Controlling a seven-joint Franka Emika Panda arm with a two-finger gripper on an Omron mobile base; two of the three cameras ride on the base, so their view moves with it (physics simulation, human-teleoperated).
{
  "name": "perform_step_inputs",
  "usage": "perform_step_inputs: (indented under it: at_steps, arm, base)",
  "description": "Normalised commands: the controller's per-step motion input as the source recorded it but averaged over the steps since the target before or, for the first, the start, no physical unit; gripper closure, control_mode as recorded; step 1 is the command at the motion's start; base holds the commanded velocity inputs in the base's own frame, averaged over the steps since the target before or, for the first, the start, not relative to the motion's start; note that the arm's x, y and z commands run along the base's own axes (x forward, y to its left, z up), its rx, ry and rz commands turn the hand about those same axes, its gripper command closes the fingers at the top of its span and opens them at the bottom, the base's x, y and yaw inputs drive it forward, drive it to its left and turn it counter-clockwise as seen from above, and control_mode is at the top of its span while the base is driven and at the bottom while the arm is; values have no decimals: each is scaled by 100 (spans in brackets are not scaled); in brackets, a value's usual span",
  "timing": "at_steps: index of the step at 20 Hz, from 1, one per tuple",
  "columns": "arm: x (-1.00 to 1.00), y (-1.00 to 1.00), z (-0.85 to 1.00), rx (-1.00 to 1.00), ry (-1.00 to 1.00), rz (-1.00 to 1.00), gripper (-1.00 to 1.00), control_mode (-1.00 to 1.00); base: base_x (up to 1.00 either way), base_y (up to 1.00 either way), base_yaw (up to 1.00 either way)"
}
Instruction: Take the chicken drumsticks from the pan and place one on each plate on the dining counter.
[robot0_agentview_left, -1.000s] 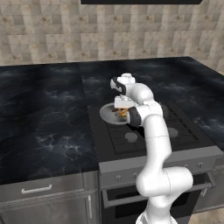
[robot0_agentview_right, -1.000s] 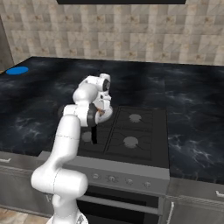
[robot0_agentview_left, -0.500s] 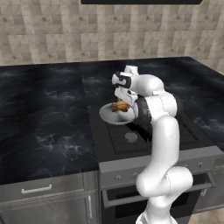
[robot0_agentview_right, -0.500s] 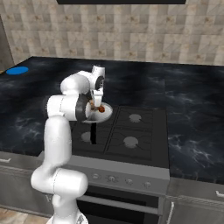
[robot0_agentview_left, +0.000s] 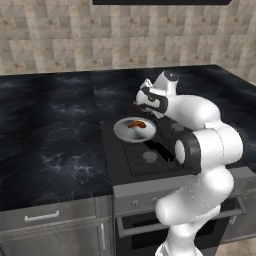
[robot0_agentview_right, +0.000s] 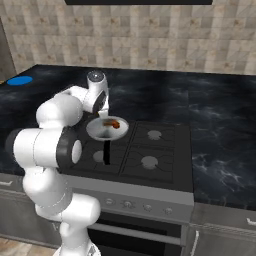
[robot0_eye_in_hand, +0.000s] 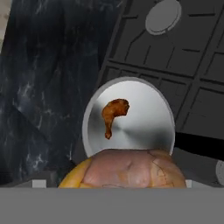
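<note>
The end effector (robot0_agentview_left: 144, 106) hung above the pan (robot0_eye_in_hand: 148, 131) on the stove (robot0_agentview_left: 150, 157), grasping one chicken drumstick (robot0_eye_in_hand: 131, 169) to carry to a plate, while the other drumstick (robot0_eye_in_hand: 113, 114) lay in the pan.

pan (robot0_agentview_right: 106, 129) on stove (robot0_agentview_right: 145, 155) | drumstick (robot0_agentview_right: 113, 123) inside | blue plate (robot0_agentview_right: 20, 80) far left

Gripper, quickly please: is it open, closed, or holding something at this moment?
Gripper: closed on one chicken drumstick, jaws standing wide, held above the pan.
</note>
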Motion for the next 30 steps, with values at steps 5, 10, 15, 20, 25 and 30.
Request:
perform_step_inputs:
  at_steps: [5,10,15,20,25,30]
  arm:
    - [-100,0,40,0,-49,0,100,-100]
    - [-100,0,0,0,-19,0,100,-100]
    - [-100,0,7,0,0,-2,100,-100]
    - [-100,0,30,0,13,0,100,-100]
    - [-100,-8,27,0,29,0,100,-100]
    - [-100,-11,28,0,36,0,100,-100]
  base:
    - [0,0,0]
    - [0,0,0]
    - [0,0,0]
    - [0,0,0]
    - [0,0,0]
    - [0,0,0]
